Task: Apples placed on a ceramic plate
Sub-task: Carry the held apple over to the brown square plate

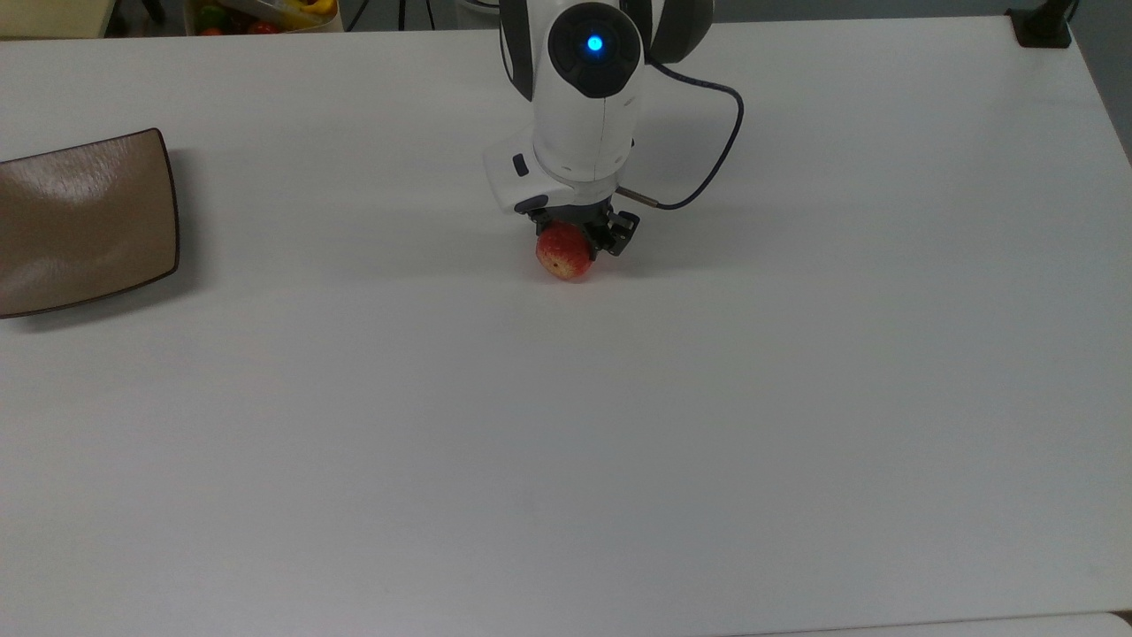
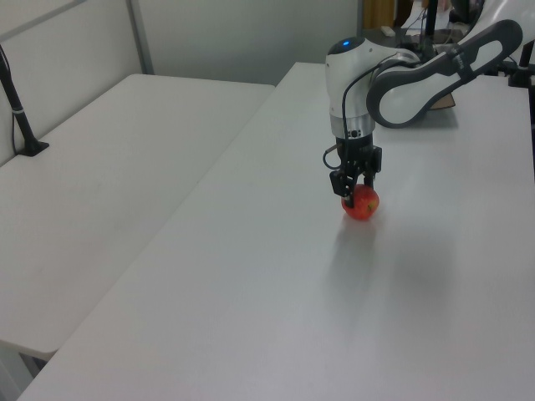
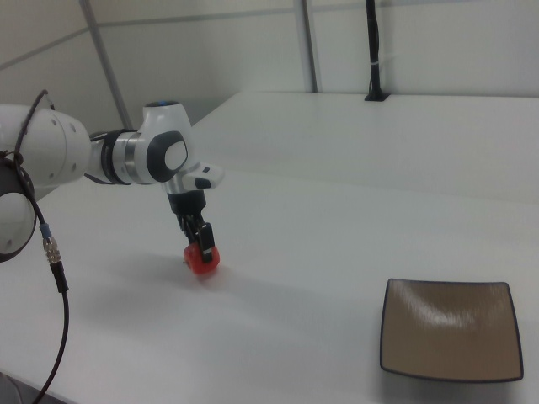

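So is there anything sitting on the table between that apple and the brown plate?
No, just bare white table between the apple and the plate, as the top view shows.

I work at a white table (image 1: 619, 442); a second white table (image 2: 109, 192) adjoins it; pale partition walls (image 3: 253, 50) stand behind; lighting is even.
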`<state>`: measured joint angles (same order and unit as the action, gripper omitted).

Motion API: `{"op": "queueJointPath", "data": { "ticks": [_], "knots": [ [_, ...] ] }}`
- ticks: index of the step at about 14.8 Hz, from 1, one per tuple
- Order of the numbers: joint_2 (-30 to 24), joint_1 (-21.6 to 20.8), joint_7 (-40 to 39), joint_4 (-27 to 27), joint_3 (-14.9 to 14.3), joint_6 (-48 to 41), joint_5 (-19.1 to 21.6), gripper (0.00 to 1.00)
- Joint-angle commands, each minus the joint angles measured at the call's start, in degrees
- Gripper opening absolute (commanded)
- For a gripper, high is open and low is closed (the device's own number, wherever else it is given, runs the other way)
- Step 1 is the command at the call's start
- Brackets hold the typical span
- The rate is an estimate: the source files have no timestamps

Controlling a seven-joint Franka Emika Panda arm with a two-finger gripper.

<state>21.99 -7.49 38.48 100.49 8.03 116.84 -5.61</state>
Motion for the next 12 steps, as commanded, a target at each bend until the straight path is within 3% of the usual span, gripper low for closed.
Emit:
{"op": "queueJointPath", "data": {
  "ticks": [1, 5, 8, 12],
  "knots": [
    [-2.12, 2.65, 1.07, -2.74, -0.21, -0.21, -1.59, 0.51],
    [-3.62, 5.03, 0.28, -4.77, -3.01, -1.35, -3.25, 0.52],
    [-3.53, 6.09, -2.79, -5.13, -7.75, -0.91, -6.42, 0.52],
    [-3.27, 6.79, -10.34, -6.80, -14.79, -0.47, -6.34, 0.53]
  ]
}}
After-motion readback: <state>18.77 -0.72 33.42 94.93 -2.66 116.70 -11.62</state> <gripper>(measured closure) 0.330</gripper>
